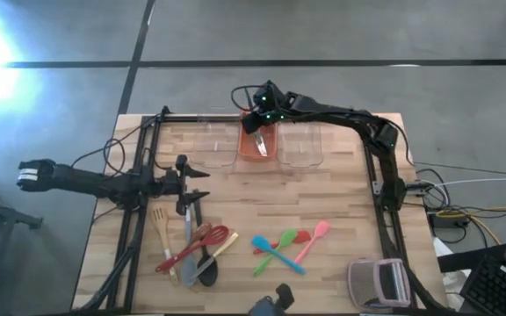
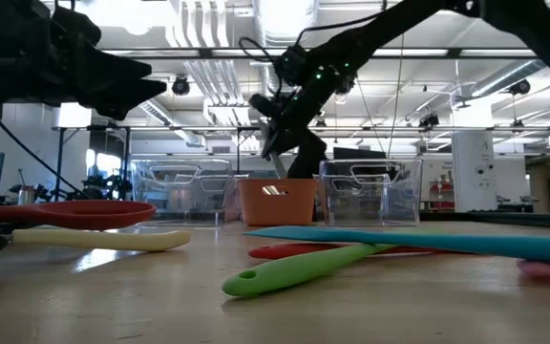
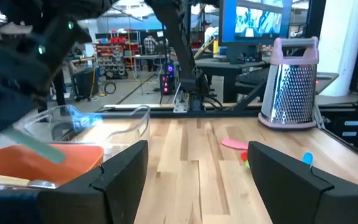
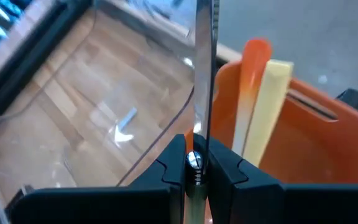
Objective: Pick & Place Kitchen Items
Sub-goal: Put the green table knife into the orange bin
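My right arm reaches across the far side of the table [image 1: 341, 211], and my right gripper [image 1: 259, 132] hangs over the orange bin [image 1: 256, 151] that stands between two clear bins [image 1: 300, 147]. Its fingers are pinched tight on a slim metal utensil [image 4: 204, 68], which I judge to be a knife. In my right wrist view the blade runs straight out ahead of the fingers, along their own line, so its long axis points away from my wrist and down toward the bin. The bin's mouth lies directly beneath the tip, with an orange-headed utensil with a pale handle [image 4: 263, 93] already leaning inside, just beside the blade. I judge the release turns on this: the blade should go in tip first, clear of that leaning handle and of the near clear wall.

My left gripper [image 1: 185, 183] waits with its fingers spread wide and nothing between them, nearer the loose pile. The large spoons and spatulas [image 1: 191, 250] lie just past it toward the table's front edge, and the small coloured spoons [image 1: 284, 246] lie farther off to its side. My left arm is the closer one to the large spoons and spatulas.
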